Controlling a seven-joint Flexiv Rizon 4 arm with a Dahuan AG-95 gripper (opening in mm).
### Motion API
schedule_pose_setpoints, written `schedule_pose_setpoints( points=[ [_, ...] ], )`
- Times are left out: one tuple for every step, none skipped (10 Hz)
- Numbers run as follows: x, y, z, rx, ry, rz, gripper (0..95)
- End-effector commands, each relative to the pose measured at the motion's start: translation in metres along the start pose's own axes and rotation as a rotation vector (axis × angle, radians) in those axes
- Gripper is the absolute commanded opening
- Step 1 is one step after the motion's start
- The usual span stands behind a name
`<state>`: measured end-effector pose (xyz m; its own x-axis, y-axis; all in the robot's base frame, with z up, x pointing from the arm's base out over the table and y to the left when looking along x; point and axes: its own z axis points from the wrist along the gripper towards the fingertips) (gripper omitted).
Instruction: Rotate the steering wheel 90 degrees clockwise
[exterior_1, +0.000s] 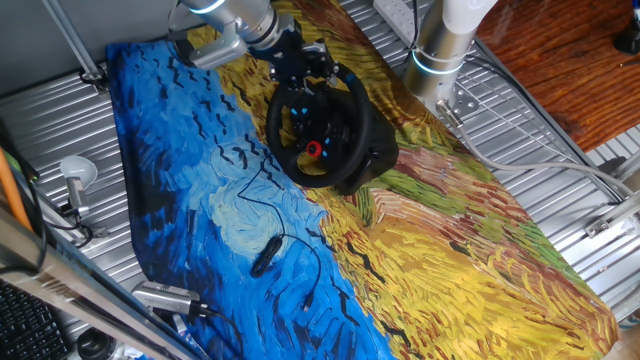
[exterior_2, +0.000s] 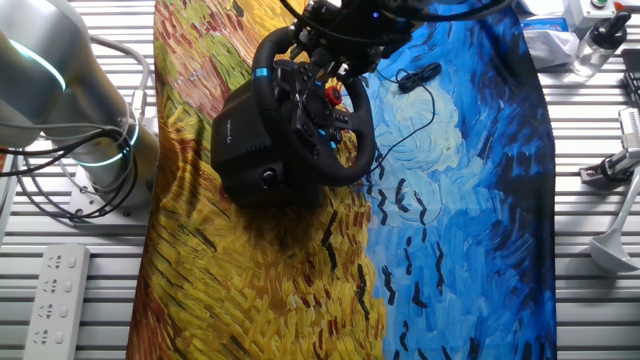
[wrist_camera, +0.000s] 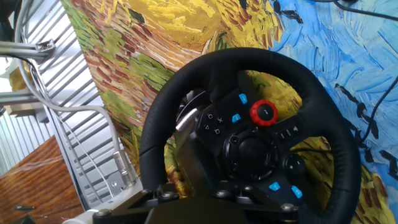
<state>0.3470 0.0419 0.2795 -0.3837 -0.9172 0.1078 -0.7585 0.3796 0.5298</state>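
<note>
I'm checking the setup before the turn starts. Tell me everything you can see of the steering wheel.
The steering wheel is a black racing wheel with a thick, matte round rim, a hub carrying small blue-lit buttons and one red knob, mounted tilted on a bulky black base. It stands on the painted cloth, near where yellow meets blue. The gripper is at the rim's top edge; whether its fingers are closed on the rim cannot be told.

Lab: slatted metal bench (exterior_1: 560, 150), cables (exterior_2: 50, 160)
</note>
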Motion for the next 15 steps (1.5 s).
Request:
schedule_pose_setpoints(
  points=[
    [0.0, 0.0, -0.001, -0.017, 0.017, -0.026, 38.0],
    [-0.002, 0.001, 0.001, -0.018, 0.027, -0.026, 38.0],
    [-0.005, 0.001, 0.003, -0.017, 0.023, -0.024, 38.0],
    [-0.007, 0.002, 0.004, -0.015, 0.021, -0.025, 38.0],
    [-0.011, 0.003, 0.005, -0.014, 0.022, -0.024, 38.0],
    [-0.013, 0.004, 0.006, -0.011, 0.024, -0.019, 38.0],
    [-0.014, 0.004, 0.007, -0.01, 0.021, -0.021, 38.0],
    [-0.015, 0.004, 0.008, -0.009, 0.016, -0.015, 38.0],
    [-0.015, 0.005, 0.009, -0.008, 0.016, -0.012, 38.0],
    [-0.014, 0.003, 0.008, -0.002, 0.015, 0.01, 38.0],
    [-0.013, 0.003, 0.008, 0.002, 0.013, 0.023, 38.0],
    [-0.01, 0.003, 0.005, 0.011, 0.009, 0.031, 38.0],
    [-0.002, 0.001, 0.0, 0.017, 0.007, 0.03, 38.0],
    [0.011, -0.004, -0.006, 0.02, 0.006, 0.029, 38.0],
    [0.021, -0.008, -0.009, 0.026, -0.002, 0.044, 38.0]
  ],
)
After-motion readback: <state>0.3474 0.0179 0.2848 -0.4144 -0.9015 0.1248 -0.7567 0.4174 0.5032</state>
